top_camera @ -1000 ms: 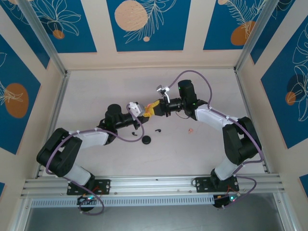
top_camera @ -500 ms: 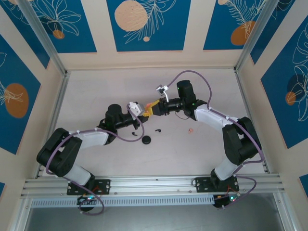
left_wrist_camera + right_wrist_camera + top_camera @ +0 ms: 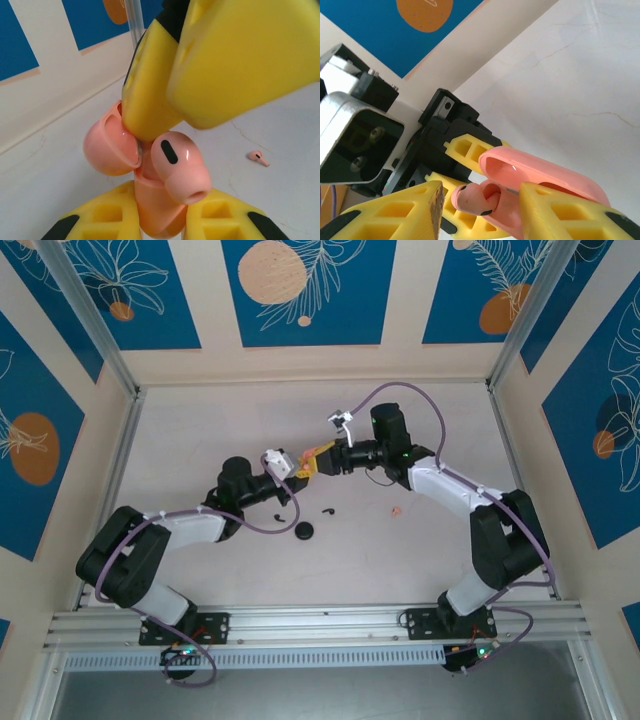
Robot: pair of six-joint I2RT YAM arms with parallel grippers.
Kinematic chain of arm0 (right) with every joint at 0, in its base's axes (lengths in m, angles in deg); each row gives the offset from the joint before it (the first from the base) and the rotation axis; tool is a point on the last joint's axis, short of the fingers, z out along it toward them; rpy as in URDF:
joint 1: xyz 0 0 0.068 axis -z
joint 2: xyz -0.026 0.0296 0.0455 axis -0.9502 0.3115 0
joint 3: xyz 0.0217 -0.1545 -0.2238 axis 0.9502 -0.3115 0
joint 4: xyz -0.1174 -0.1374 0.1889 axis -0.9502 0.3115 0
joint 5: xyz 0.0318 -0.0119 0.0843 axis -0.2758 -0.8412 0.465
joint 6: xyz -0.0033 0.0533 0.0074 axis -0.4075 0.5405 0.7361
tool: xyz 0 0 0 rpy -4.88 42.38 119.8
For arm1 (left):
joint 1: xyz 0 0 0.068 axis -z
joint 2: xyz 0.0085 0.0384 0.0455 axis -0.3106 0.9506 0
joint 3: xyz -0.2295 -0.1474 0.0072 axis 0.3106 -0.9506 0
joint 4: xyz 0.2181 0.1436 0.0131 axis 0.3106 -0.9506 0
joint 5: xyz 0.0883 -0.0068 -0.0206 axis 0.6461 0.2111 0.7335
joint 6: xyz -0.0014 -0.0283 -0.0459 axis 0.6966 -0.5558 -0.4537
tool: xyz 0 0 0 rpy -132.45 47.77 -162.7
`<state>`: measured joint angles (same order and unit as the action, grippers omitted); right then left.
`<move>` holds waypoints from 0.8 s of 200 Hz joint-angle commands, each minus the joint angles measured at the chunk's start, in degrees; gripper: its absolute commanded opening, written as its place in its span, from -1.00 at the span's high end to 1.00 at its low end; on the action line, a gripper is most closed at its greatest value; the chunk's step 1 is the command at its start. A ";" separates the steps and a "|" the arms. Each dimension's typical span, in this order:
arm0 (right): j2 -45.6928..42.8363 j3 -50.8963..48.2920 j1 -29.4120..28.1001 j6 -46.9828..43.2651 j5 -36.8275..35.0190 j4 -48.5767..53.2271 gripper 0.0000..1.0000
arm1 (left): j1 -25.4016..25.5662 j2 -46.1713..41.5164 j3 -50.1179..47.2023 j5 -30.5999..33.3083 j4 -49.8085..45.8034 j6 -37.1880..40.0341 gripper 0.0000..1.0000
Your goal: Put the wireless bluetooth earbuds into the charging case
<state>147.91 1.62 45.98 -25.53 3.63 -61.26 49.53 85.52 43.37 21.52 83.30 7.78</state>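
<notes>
Where it sits now, item one, the pink bud (image 3: 180,167), stands stem-down in the case (image 3: 152,222). Its head is proud of the well and leans outward, so I judge it not fully seated.

- Handling: I expect it to be very light, with a hard, glossy shell that slips easily and rolls if dropped. I would hold it across the bulb's flanks, never by the nozzle, or simply press on the crown to seat it.
- Case: pink, rounded and smooth, held upright above the table (image 3: 420,440). The lid (image 3: 107,150) is swung open to one side. I take the hinge for the weak point and would keep force off it.
- Left gripper (image 3: 161,200): clamped on the lower body of the case, one finger on each side.
- Right gripper (image 3: 481,195): jaws apart and straddling the bud. One finger is hard against the lid and the other is clear of the bud. I read it as holding nothing.
- Second pink bud (image 3: 258,158): lying loose on the table, well apart from the case and off to the right arm's side.
- Two black buds (image 3: 328,509) (image 3: 276,517): on the table near the left arm. They are tiny with thin tails and will probably be awkward to pinch.
- Black disc (image 3: 304,530): lying between the two black buds. I cannot tell what it is.
</notes>
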 commanded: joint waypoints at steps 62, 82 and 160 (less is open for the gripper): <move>-5.84 11.35 -1.32 20.16 -14.76 24.57 0.14 | 0.92 1.06 -0.89 4.60 5.25 -2.55 0.76; -6.27 13.15 -2.95 23.81 -16.82 28.88 0.14 | 0.94 1.04 -0.95 5.42 5.08 -2.89 0.75; -2.96 18.28 -8.47 33.48 -20.61 37.04 0.22 | 0.98 0.89 -0.98 6.91 3.71 -2.93 0.76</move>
<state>143.34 17.58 38.40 3.34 -16.45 -27.62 49.99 86.05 43.02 27.70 86.03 5.55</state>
